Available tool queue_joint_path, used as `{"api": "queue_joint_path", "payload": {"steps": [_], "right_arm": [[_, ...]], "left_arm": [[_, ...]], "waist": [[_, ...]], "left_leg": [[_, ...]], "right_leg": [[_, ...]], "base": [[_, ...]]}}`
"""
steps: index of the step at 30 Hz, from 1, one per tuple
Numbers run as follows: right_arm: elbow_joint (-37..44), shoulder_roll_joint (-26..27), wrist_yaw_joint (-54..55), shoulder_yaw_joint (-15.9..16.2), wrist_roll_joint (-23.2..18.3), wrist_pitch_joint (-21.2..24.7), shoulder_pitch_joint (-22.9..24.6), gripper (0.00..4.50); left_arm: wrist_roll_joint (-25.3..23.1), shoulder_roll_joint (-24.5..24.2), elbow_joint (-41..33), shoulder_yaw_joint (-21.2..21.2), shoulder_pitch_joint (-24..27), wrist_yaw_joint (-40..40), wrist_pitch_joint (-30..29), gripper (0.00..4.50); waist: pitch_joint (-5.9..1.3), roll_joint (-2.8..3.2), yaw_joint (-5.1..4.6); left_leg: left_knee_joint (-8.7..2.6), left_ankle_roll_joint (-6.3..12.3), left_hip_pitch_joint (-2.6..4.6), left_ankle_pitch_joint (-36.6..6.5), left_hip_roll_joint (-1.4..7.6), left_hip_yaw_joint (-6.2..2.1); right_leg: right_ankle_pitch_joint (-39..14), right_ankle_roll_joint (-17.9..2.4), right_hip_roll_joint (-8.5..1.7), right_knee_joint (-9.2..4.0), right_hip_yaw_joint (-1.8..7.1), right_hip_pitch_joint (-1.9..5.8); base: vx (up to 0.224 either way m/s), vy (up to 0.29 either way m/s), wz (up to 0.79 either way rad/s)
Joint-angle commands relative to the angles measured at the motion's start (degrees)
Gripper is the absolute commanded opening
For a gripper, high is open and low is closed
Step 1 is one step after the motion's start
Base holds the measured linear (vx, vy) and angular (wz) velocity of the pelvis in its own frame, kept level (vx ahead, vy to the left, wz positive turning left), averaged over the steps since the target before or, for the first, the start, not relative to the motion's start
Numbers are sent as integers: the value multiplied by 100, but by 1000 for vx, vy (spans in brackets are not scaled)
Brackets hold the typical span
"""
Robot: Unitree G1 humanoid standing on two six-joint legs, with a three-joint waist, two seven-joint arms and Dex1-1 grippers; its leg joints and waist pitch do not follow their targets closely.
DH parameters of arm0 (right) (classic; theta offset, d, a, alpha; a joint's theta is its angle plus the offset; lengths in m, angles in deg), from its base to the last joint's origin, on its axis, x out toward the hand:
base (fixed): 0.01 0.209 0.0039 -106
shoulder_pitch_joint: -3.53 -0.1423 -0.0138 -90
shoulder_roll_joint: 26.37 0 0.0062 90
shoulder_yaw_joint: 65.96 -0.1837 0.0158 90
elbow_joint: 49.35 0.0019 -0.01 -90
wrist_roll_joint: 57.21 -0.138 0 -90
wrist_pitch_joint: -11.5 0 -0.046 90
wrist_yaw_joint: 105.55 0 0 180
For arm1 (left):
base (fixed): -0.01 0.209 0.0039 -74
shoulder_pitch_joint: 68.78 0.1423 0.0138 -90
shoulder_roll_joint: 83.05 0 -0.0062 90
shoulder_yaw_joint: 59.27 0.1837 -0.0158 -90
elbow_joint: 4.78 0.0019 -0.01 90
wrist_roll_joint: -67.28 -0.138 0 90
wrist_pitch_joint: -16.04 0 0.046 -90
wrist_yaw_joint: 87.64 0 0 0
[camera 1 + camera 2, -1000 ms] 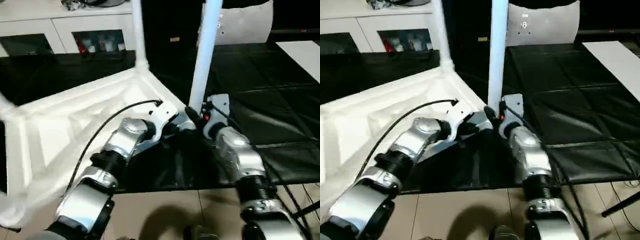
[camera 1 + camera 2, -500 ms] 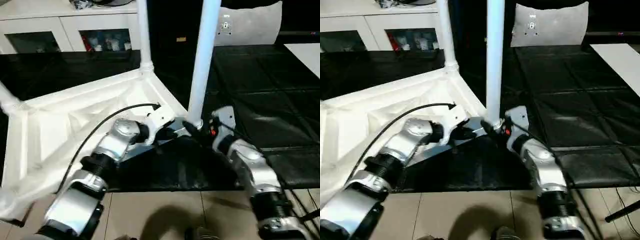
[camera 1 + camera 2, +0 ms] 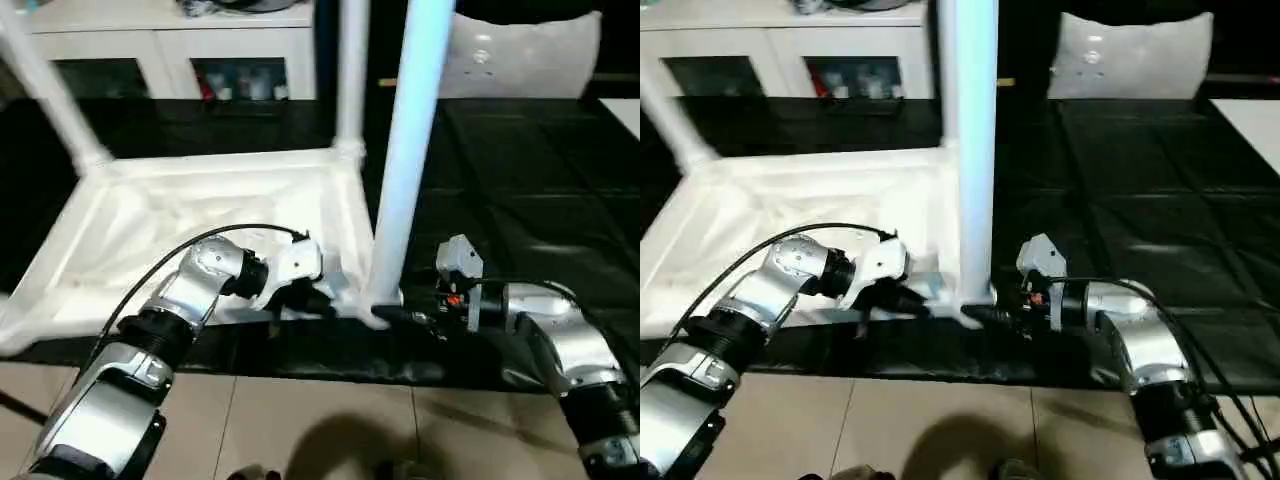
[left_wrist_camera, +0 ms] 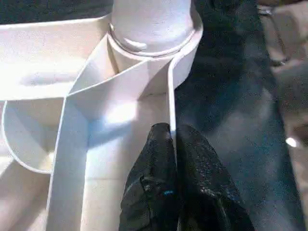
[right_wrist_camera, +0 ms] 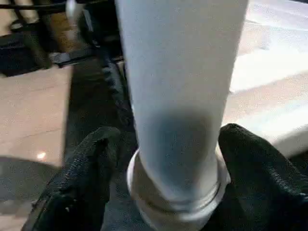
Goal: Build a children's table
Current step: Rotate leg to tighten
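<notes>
The white children's table top [image 3: 200, 215] lies upside down on a black mat, ribs up. Three white legs stand in its corner sockets: the near right leg [image 3: 405, 150], a far right one [image 3: 350, 70] and a far left one [image 3: 50, 90]. My left gripper [image 4: 172, 139] is shut on the thin rim wall just beside the near right socket [image 4: 149, 45]. My right gripper [image 5: 173, 144] reaches in from the right at the foot of the near right leg [image 5: 178, 86]. Its black fingers [image 5: 86, 168] stand open, one on each side of the leg's collar.
White cabinets [image 3: 180, 40] line the back wall, and a pale cushion [image 3: 520, 60] leans at the back right. The black mat [image 3: 540, 180] stretches to the right of the table. Tan floor [image 3: 330, 420] runs along the near edge, close to my forearms.
The whole view has shifted. My right forearm has swung out to the right, and its fingers now sit low at the leg's collar. The left gripper keeps its pinch on the rim.
</notes>
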Motion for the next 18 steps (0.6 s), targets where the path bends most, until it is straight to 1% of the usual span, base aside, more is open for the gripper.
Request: {"api": "queue_joint_path", "payload": {"steps": [1, 2, 4, 5, 6, 8, 10, 11, 13, 15, 18], "right_arm": [[-13, -88, -296, 102, -55, 34, -101, 314], [-30, -122, -390, 149, -58, 37, -128, 301], [-43, -149, -482, 184, -66, 56, -153, 283], [-58, -184, -641, 223, -112, 107, -206, 283], [-64, -198, -744, 237, -150, 166, -240, 278], [-62, -208, -861, 257, -186, 248, -283, 249], [-58, -207, -905, 269, -210, 286, -296, 238], [-37, -206, -970, 293, -251, 347, -301, 230], [-12, -211, -1062, 333, -289, 417, -296, 206], [5, -213, -1097, 348, -302, 446, -290, 199], [88, -176, -1177, 338, -389, 607, -252, 193]], "left_arm": [[9, -49, -245, 175, -88, -334, 170, 0], [13, -78, -267, 198, -84, -433, 213, 0], [15, -104, -280, 214, -82, -505, 242, 0], [18, -149, -302, 234, -77, -612, 302, 0], [22, -177, -318, 243, -70, -675, 325, 0], [23, -226, -361, 260, -49, -770, 332, 0], [21, -247, -386, 274, -36, -805, 318, 0], [24, -279, -433, 291, -7, -873, 286, 0], [33, -294, -475, 289, 22, -897, 266, 0], [38, -299, -489, 288, 31, -901, 260, 0], [36, -322, -506, 298, 45, -894, 254, 0]], "waist": [[-501, -52, 22], [-498, -82, 41], [-500, -72, 75], [-503, -71, 102], [-511, -79, 124], [-501, -76, 125], [-493, -71, 127], [-492, -84, 130], [-494, -82, 131], [-494, -75, 132], [-495, -88, 141]], "left_leg": [[-442, 599, 85, -1274, 294, -68], [-442, 591, 89, -1270, 291, -55], [-444, 582, 89, -1227, 295, -54], [-439, 574, 96, -1204, 292, -45], [-435, 576, 87, -1175, 285, -47], [-442, 564, 85, -1202, 290, -49], [-446, 516, 95, -1264, 292, -47], [-445, 498, 93, -1257, 286, -47], [-449, 489, 93, -1213, 293, -50], [-449, 485, 89, -1214, 298, -51], [-447, 501, 86, -1146, 294, -48]], "right_leg": [[-1728, -1244, -328, -349, 280, 350], [-1734, -1242, -325, -359, 285, 343], [-1719, -1244, -334, -347, 293, 347], [-1713, -1241, -333, -350, 297, 336], [-1696, -1246, -333, -336, 295, 350], [-1775, -1212, -332, -345, 293, 343], [-1903, -1184, -331, -357, 289, 336], [-1955, -1158, -333, -367, 290, 341], [-1932, -1149, -329, -363, 290, 338], [-1920, -1154, -331, -356, 290, 336], [-1821, -1174, -326, -343, 291, 337]], "base": [[0, 0, 0], [0, 0, 0], [0, 0, 0], [0, 0, 0], [0, 0, 0], [0, 0, 0], [0, 0, 0], [0, 0, 0], [0, 0, 0], [0, 0, 0], [0, 0, 0]]}}
